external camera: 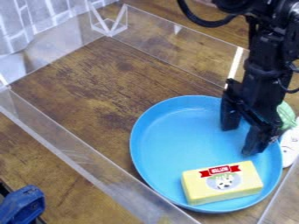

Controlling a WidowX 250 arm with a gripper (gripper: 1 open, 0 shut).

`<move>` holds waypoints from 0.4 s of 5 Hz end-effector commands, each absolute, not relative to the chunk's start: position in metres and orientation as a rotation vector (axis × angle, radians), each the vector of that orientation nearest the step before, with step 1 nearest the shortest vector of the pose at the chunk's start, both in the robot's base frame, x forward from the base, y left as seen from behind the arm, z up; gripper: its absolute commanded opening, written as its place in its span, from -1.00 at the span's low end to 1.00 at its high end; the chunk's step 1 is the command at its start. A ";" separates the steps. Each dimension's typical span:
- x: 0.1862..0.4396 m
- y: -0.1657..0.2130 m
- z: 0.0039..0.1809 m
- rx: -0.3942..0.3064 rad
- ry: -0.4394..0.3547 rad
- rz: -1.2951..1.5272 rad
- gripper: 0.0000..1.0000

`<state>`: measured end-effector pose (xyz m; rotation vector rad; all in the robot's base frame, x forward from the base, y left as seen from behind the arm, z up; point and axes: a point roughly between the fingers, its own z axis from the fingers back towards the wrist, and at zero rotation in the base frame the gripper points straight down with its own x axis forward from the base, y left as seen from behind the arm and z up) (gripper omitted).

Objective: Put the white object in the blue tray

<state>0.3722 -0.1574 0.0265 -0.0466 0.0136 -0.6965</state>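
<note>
Approach step, grasp not yet made: claw (249,131) wide open and empty, pointing down low over the right edge of the tray (163,144). White object (289,145) outside the tray at the far right edge of view, beside the gourd (284,113), partly cut off. Next, probably: shift right over it, straddle, close, lift, release clear of the yellow block (226,183).

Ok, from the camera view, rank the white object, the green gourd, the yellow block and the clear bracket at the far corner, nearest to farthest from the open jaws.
1. White object, just right of the gripper, off the blue tray.
2. Green gourd, right and slightly behind; nearly as close, hard to separate from the first.
3. Yellow block, on the tray's near edge.
4. Clear bracket, far top-left corner.
</note>
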 end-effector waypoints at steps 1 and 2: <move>0.358 -0.159 0.037 -0.042 -0.004 -0.689 1.00; 0.343 -0.160 0.042 -0.039 -0.005 -0.667 1.00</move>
